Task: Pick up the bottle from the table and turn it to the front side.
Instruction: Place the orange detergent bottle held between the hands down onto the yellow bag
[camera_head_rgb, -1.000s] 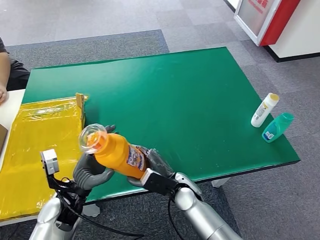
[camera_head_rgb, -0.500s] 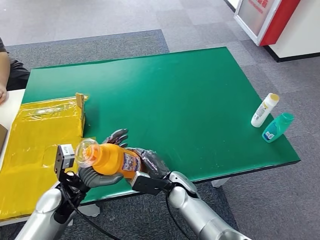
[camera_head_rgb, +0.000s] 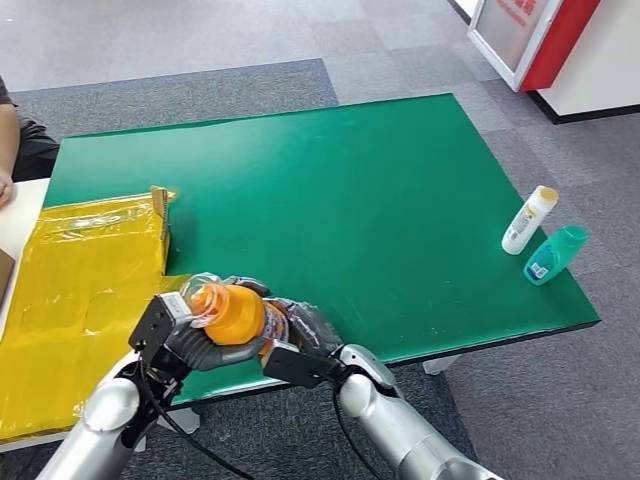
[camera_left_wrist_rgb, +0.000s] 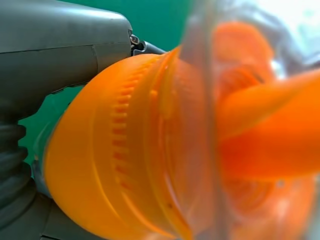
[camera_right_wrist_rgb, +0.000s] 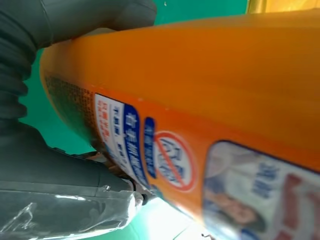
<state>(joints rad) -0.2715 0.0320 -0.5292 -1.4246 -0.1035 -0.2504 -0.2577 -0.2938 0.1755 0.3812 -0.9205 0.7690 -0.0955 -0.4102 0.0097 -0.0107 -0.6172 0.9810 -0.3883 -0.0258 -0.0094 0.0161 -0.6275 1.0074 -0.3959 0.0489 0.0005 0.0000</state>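
Both hands hold the orange bottle (camera_head_rgb: 240, 314) on its side above the near edge of the green bench (camera_head_rgb: 362, 190). Left hand (camera_head_rgb: 198, 345) cups the clear-capped end from below, fingers curled around it; right hand (camera_head_rgb: 302, 325) grips the labelled base. Two smaller bottles (camera_head_rgb: 543, 238) stand at the bench's far right, close together.

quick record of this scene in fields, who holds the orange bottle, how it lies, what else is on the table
held item: orange bottle, clear cap end toward the left hand
left hand: holds the cap end
right hand: holds the base end
bottle pose: roughly on its side, above the green table near its front edge
also on table: white bottle, teal bottle, both standing upright; yellow bag
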